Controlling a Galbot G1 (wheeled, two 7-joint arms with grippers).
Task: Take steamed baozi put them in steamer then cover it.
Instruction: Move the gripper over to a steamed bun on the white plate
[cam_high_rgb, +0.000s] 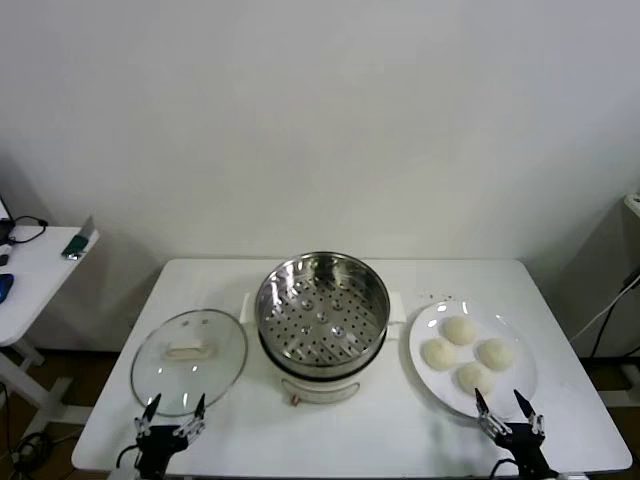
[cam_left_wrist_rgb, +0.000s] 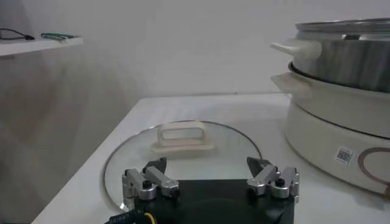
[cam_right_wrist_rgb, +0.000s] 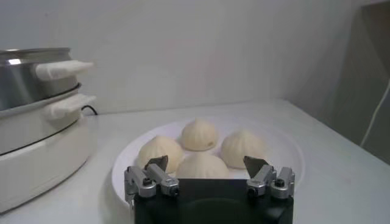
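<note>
Hovering wide open and empty, left gripper (cam_high_rgb: 172, 408) fingers face the cover (cam_high_rgb: 189, 360); right gripper (cam_high_rgb: 497, 404) likewise faces the steamed baozi (cam_high_rgb: 467, 354).

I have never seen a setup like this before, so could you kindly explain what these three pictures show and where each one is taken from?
This is a two-armed robot at a white table. The wide picture comes from its head camera, looking down; the other two come from cameras on its wrists.

In the middle stands a large shiny steel steamer with a perforated floor, empty. On the robot's left lies a round clear glass cover with a cream handle. On its right, a flat white plate holds four cream-white steamed baozi.

The left gripper hovers at the cover's near edge, the right gripper at the plate's. Both are open and hold nothing.
</note>
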